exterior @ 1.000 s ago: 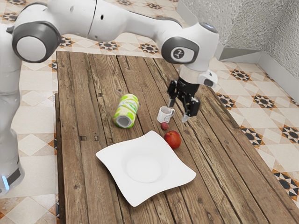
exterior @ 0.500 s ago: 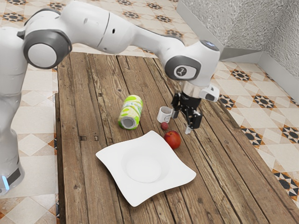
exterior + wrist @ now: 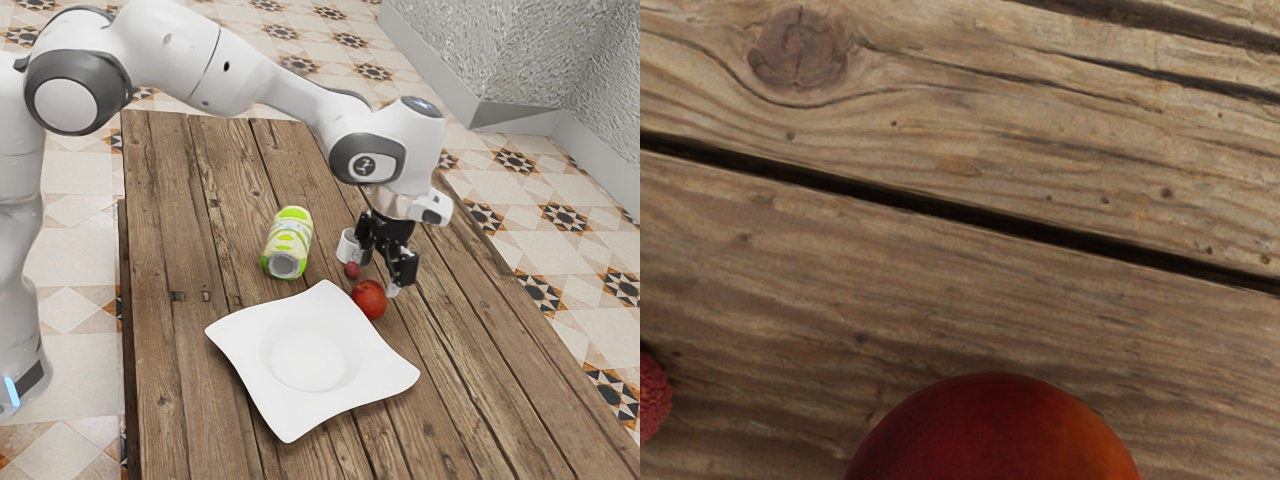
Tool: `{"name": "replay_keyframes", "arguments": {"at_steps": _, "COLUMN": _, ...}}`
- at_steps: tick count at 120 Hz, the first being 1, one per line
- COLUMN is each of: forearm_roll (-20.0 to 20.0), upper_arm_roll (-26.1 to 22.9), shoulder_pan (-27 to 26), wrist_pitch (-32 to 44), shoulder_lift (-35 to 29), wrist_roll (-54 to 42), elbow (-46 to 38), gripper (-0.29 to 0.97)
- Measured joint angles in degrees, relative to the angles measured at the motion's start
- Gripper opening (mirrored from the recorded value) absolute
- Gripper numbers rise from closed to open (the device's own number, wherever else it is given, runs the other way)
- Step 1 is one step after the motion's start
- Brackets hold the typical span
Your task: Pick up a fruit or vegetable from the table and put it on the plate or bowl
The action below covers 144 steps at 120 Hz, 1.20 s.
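Black pincer [image 3: 380, 272], jaws apart, should be centred over round red apple [image 3: 369, 298] before descent, small red berry [image 3: 352, 270] avoided.

A round red fruit [image 3: 369, 298], glossy and shading to orange on one side, sits on the wooden boards just beside the far rim of the plate [image 3: 240, 335], toward the exterior view's right. A small berry [image 3: 352, 270], dull red and bumpy-skinned, lies near it on the far side, apart from it. The plate is white, square with wavy upturned corners, lying flat.
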<state>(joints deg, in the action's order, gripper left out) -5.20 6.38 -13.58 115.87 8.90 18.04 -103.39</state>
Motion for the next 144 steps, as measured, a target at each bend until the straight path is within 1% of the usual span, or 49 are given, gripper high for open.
{"name": "replay_keyframes", "arguments": {"at_steps": 21, "forearm_roll": -0.8, "upper_arm_roll": -0.1, "shoulder_pan": -0.1, "wrist_pitch": 1.9, "shoulder_lift": -0.4, "wrist_roll": 0.3, "elbow": -2.5, "gripper": 0.68}}
{"name": "replay_keyframes", "arguments": {"at_steps": 68, "forearm_roll": -2.3, "upper_arm_roll": -1.0, "shoulder_pan": 0.0, "wrist_pitch": 4.3, "shoulder_lift": 0.0, "wrist_roll": 1.1, "elbow": -4.4, "gripper": 0.68}}
{"name": "replay_keyframes", "arguments": {"at_steps": 144, "forearm_roll": -3.3, "upper_arm_roll": -1.0, "shoulder_pan": 0.6, "wrist_pitch": 6.8, "shoulder_lift": 1.7, "wrist_roll": 1.8, "elbow": -5.6, "gripper": 0.68}}
